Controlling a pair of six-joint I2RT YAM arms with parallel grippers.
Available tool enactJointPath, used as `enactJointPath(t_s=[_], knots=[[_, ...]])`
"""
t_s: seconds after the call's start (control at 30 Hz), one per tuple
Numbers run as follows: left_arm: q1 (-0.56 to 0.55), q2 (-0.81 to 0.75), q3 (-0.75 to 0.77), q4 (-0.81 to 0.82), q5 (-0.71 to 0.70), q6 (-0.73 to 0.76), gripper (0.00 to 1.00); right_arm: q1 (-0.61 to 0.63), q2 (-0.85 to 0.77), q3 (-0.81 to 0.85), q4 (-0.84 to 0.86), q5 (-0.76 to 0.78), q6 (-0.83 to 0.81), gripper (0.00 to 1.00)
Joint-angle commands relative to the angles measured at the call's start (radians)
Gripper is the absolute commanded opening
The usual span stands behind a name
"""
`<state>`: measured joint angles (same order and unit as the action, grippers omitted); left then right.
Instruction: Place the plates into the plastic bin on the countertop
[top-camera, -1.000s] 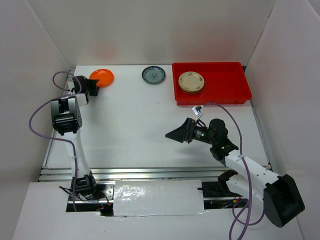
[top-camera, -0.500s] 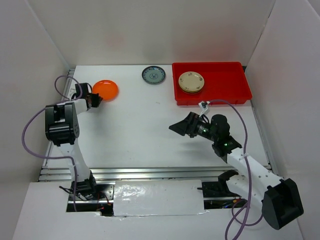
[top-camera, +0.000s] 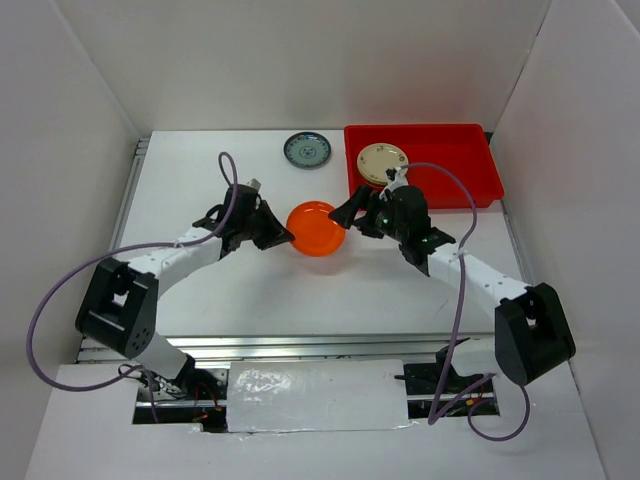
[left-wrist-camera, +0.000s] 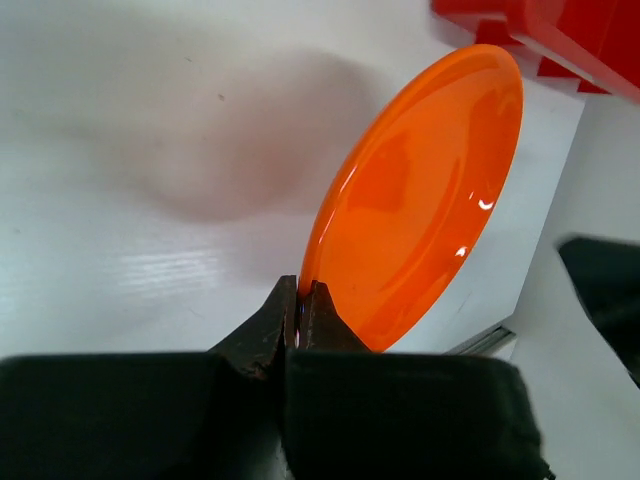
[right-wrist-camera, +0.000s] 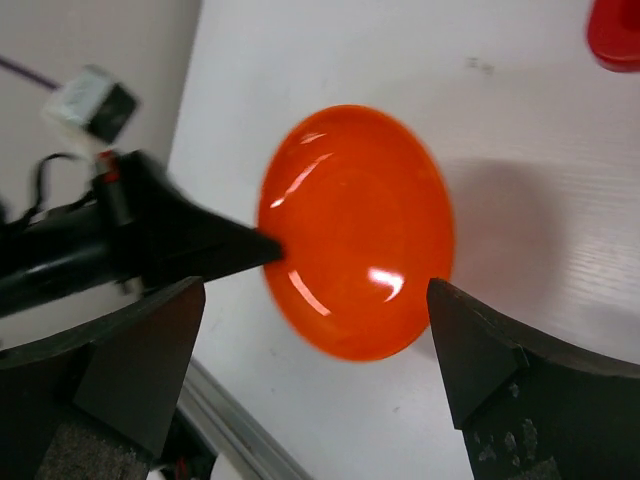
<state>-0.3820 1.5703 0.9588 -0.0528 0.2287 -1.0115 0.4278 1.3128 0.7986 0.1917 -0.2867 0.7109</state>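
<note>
White bench (top-camera: 230, 300) is walled in. The red plastic bin (top-camera: 455, 185) sits at the far right corner, on the right arm's side and, I'd judge, a stretch for the left arm. That likely explains the pose: both arms meet mid-bench, just short of the bin's near-left corner, which looks like a handover. The bin holds a cream patterned plate (top-camera: 383, 162) at its left end; could be a stack, can't tell. The grey-blue plate (top-camera: 306, 150) lies flat on the bench just left of the bin, not yet loaded. The orange plate (top-camera: 318, 229) is between the two arms and off the bench, with its shadow on the surface beneath. It's gripped by the rim only, so the body sticks out free for the other side to take. Left end effector (left-wrist-camera: 300, 300) is pressed together on that rim, thin edge pinch, plate tilted up on edge in the left wrist view. Right end effector (right-wrist-camera: 315, 300) is spread wide, one finger each side of the plate, with a gap showing on one side, so no contact yet. Risk, as I read it: edge pinch on glossy plastic, so the plate could pivot or slip if the right closes off-centre or the left lets go early.
</note>
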Motion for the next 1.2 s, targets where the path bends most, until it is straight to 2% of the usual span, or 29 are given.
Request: enactJointPath(t_s=[0.0,0.1,0.17,0.23,0.27,0.3,0.33,0.4,0.43,0.47,0.5,0.53,0.57,0.6,0.63,0.77,0.8,0.97,1.03,1.17], knots=[[-0.037,-0.11,0.012,-0.019,-0.043,0.05,0.0,-0.003,0.017,-0.004,-0.046,0.124,-0.036,1.0],[-0.06,-0.148,0.002,-0.041,-0.055,0.053,0.0,-0.015,-0.013,-0.082,0.006,0.091,-0.039,1.0],[-0.066,-0.164,-0.015,-0.036,-0.036,0.05,0.0,-0.015,-0.017,-0.12,0.032,-0.004,-0.05,0.99],[-0.067,-0.174,-0.031,-0.016,-0.009,0.045,0.0,-0.018,-0.004,-0.153,0.09,-0.127,-0.059,0.91],[-0.069,-0.177,-0.034,-0.016,-0.005,0.041,0.0,-0.027,0.0,-0.16,0.112,-0.161,-0.054,0.84],[-0.069,-0.182,-0.038,-0.007,0.0,0.04,0.0,-0.035,0.012,-0.173,0.171,-0.204,-0.047,0.58],[-0.066,-0.184,-0.04,-0.005,0.012,0.039,0.0,-0.044,0.016,-0.197,0.208,-0.271,-0.018,0.36],[-0.058,-0.176,-0.04,-0.004,0.018,0.043,0.0,-0.06,0.016,-0.216,0.28,-0.287,0.013,0.0],[-0.045,-0.173,-0.034,-0.001,0.027,0.047,0.0,-0.063,0.013,-0.219,0.29,-0.284,0.031,0.0],[-0.025,-0.164,-0.026,-0.015,0.026,0.056,0.08,-0.066,0.006,-0.204,0.276,-0.251,0.045,0.0],[-0.024,-0.161,-0.017,-0.015,0.027,0.062,0.22,-0.069,0.002,-0.203,0.273,-0.224,0.045,0.0],[-0.003,-0.159,-0.005,-0.04,0.005,0.062,0.56,-0.072,-0.004,-0.19,0.243,-0.136,0.074,0.0],[0.006,-0.161,-0.002,-0.054,-0.012,0.062,0.69,-0.087,-0.006,-0.181,0.218,-0.087,0.097,0.0],[0.018,-0.164,0.003,-0.067,-0.032,0.063,0.89,-0.102,-0.007,-0.153,0.191,-0.039,0.122,0.0],[0.038,-0.165,0.011,-0.099,-0.054,0.063,0.99,-0.119,-0.003,-0.136,0.164,0.006,0.168,0.0],[0.072,-0.179,0.009,-0.154,-0.176,0.077,0.99,-0.239,0.103,0.012,-0.01,0.13,0.242,0.0],[0.084,-0.178,0.005,-0.154,-0.181,0.082,0.99,-0.282,0.132,0.109,-0.052,0.136,0.254,0.0],[0.104,-0.092,0.031,-0.134,-0.163,0.128,0.99,-0.411,0.38,0.409,-0.176,0.045,0.265,0.0],[0.106,-0.049,0.058,-0.13,-0.151,0.152,0.99,-0.463,0.475,0.479,-0.208,0.015,0.263,0.0],[0.111,-0.004,0.083,-0.133,-0.141,0.194,0.99,-0.492,0.638,0.72,-0.307,-0.038,0.236,0.0]])
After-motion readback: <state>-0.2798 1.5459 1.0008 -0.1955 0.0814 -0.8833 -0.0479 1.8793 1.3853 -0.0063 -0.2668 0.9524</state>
